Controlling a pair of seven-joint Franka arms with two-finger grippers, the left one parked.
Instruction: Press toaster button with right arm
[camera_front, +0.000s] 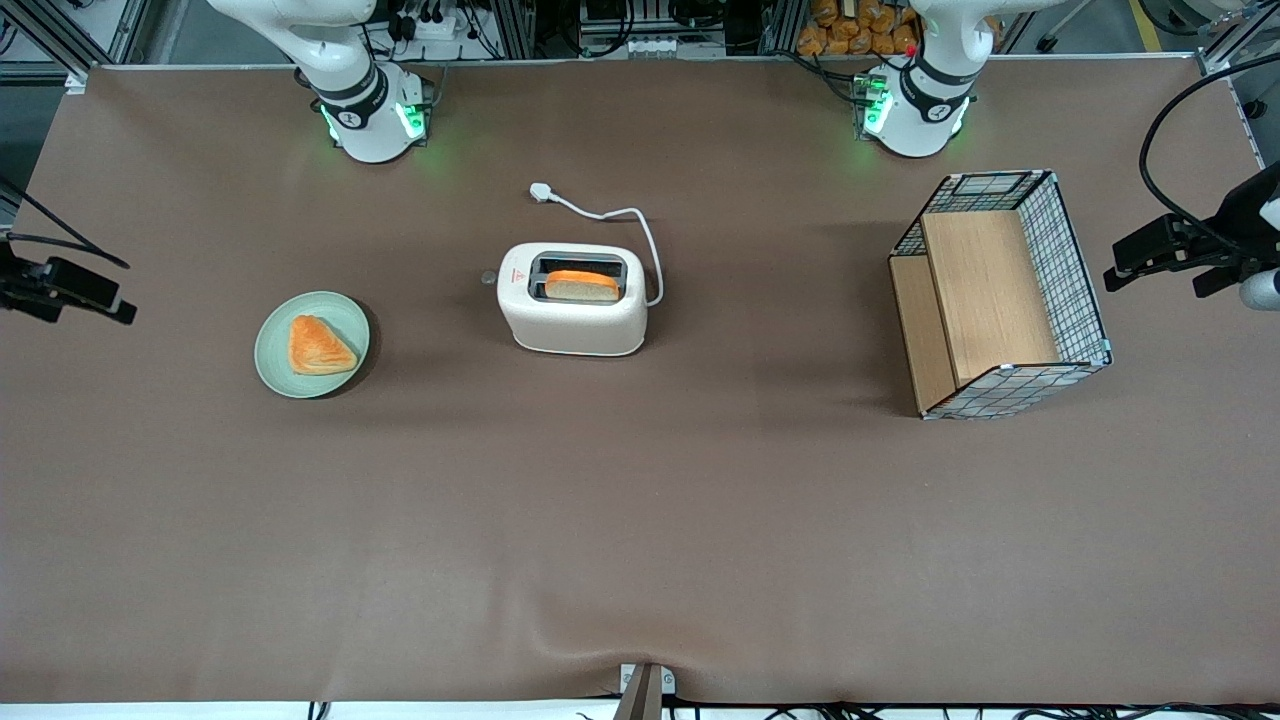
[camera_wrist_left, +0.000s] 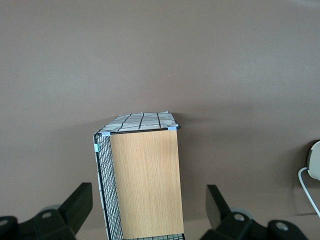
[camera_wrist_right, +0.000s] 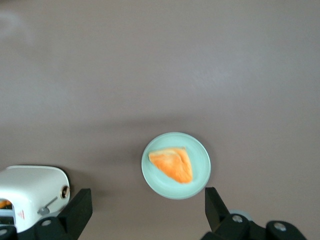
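A: Sitting mid-table, the cream-white rounded toaster (camera_front: 572, 299) shows its small grey round button (camera_front: 489, 277) untouched, we judge.

B: Agreed; our right arm's black gripper (camera_wrist_right: 147, 212), fingers spread wide and empty, hangs high above the pale green plate (camera_wrist_right: 200, 172). Approach and press remain.

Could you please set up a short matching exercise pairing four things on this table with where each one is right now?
Things:
1. slice of toast
2. triangular orange pastry
3. small round grey toaster button
4. black two-finger gripper of the right arm

Places:
A. on the pale green round plate
B. open, high above the table, over the plate
C. in the dark top slot of the cream-white rounded toaster
D. sticking out of the toaster's end that bears the red triangle

Pairs: 1-C, 2-A, 3-D, 4-B
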